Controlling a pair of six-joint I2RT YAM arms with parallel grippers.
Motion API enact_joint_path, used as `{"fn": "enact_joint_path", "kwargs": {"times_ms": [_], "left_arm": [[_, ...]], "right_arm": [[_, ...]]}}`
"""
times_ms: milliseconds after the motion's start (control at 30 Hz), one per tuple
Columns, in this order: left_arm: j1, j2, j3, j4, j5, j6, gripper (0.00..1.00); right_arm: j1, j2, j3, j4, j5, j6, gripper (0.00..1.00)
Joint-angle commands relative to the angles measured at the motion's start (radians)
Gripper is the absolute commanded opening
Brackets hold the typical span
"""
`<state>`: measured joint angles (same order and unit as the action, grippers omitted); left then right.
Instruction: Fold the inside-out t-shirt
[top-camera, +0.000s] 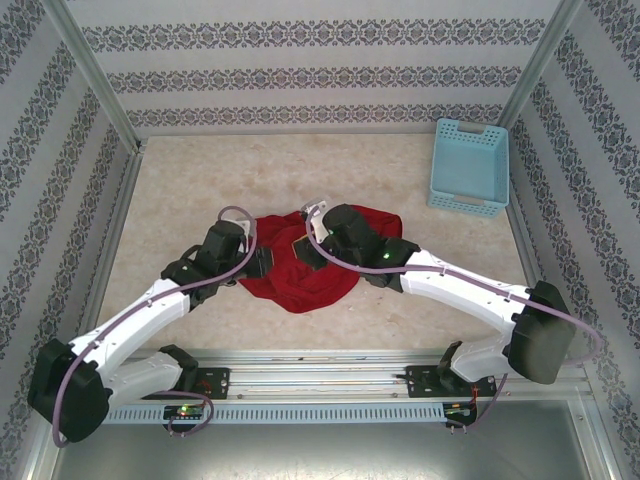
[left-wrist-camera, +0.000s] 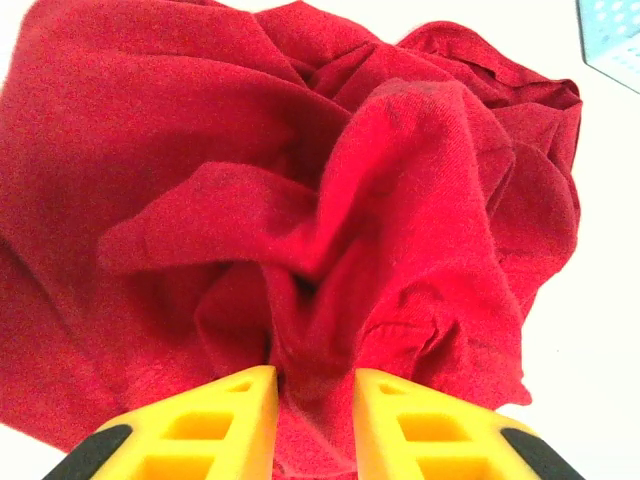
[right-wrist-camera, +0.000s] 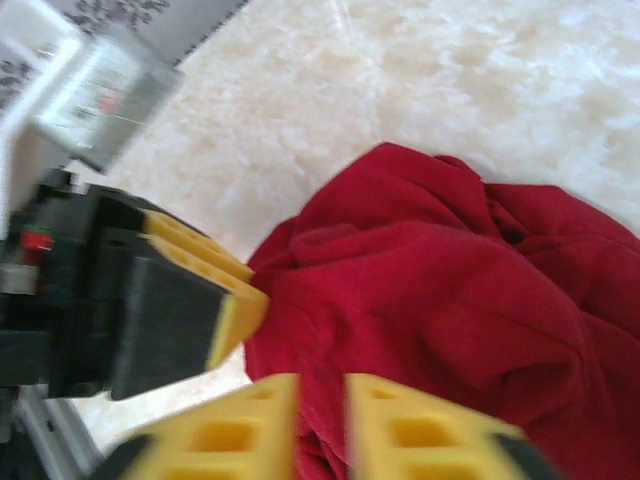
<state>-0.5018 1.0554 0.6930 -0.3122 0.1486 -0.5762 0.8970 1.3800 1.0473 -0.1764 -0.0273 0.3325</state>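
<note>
T-shirt (top-camera: 300, 280) crumpled (red); left hand (left-wrist-camera: 315, 385) and right hand (right-wrist-camera: 322, 392) straddle it.

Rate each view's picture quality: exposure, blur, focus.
Top external: evenly lit and sharp, the t-shirt a saturated red, no harsh glare. Left wrist: the table is blown out to white, while the cloth folds stay in focus. Right wrist: motion blur throughout, with the right gripper smeared at the bottom edge.
</note>
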Motion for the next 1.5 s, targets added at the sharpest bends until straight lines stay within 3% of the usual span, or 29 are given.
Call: {"fn": "enact_joint_path", "kwargs": {"times_ms": [0,133,200,367,500,600,833,1067,1267,1467], "left_arm": [[-0.006,-0.023,0.023,-0.107,-0.108,0.010,0.35],[-0.233,-0.024,0.159,-0.315,-0.430,0.010,0.53],[-0.323,0.002,0.205,-0.357,-0.499,0.008,0.59],[-0.442,0.191,0.288,-0.317,-0.529,0.044,0.69],[-0.452,0.358,0.374,-0.315,-0.539,0.044,0.83],[-0.451,0.475,0.453,-0.344,-0.548,0.034,0.85],[-0.394,0.632,0.535,-0.423,-0.615,-0.016,0.60],[-0.352,0.576,0.488,-0.378,-0.580,-0.015,0.22],[-0.345,0.367,0.388,-0.240,-0.380,-0.023,0.10],[-0.330,0.185,0.293,-0.096,-0.198,-0.057,0.06]], "right_arm": [[-0.027,0.003,-0.052,-0.035,0.077,0.013,0.40],[-0.081,-0.004,-0.172,0.030,0.048,0.131,0.43],[-0.103,-0.014,-0.239,0.078,0.050,0.205,0.45],[-0.150,-0.052,-0.388,0.248,0.043,0.392,0.51],[-0.166,-0.098,-0.449,0.287,0.084,0.451,0.56],[-0.169,-0.122,-0.465,0.278,0.111,0.439,0.60],[-0.138,-0.079,-0.498,0.400,0.039,0.438,0.65],[-0.122,-0.037,-0.490,0.422,0.057,0.453,0.65],[-0.077,0.020,-0.447,0.508,-0.054,0.406,0.64],[-0.032,0.066,-0.416,0.562,-0.051,0.359,0.64]]}}
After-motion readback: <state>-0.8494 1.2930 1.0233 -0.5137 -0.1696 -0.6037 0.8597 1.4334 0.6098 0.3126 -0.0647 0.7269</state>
